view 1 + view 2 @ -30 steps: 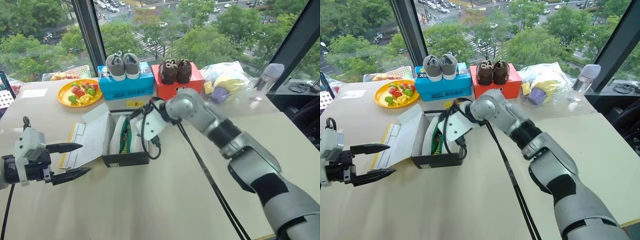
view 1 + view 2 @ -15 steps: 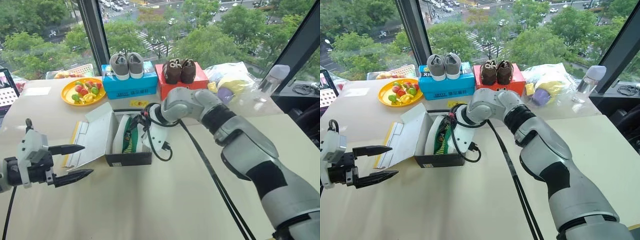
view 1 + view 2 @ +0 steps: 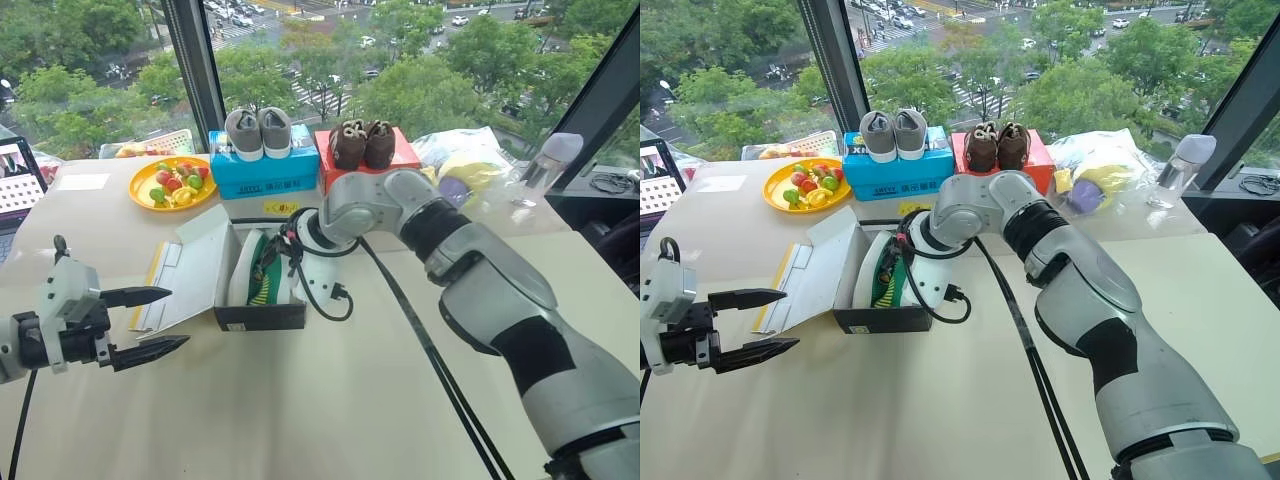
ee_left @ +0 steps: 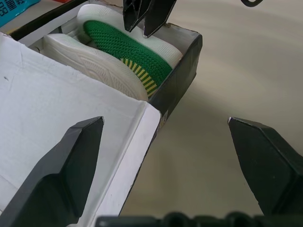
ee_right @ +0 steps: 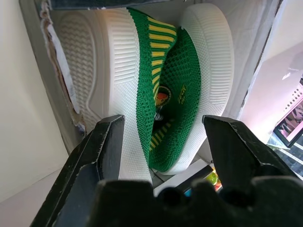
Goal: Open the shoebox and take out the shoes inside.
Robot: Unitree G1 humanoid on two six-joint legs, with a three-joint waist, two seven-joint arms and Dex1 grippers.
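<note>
Open shoebox on desk, both hands empty.
The left hand [image 3: 148,322] hangs nearest, fingers spread, beside the shoebox [image 3: 258,316]. The right hand [image 4: 146,19], fingers apart, points down over the green shoes [image 5: 165,94] lying inside the box.

Right gripper [image 4: 144,16] fingertips visible over shoes in left head view, rest of gripper cut by frame edge in left wrist view. Shoes [image 5: 165,94] mostly buried in box; emblem too small to read. Lid [image 3: 190,270] yellow face turned away, underside only. Blue box [image 3: 263,172] lettering illegible. Laptop [image 3: 18,185] cut by edge.
</note>
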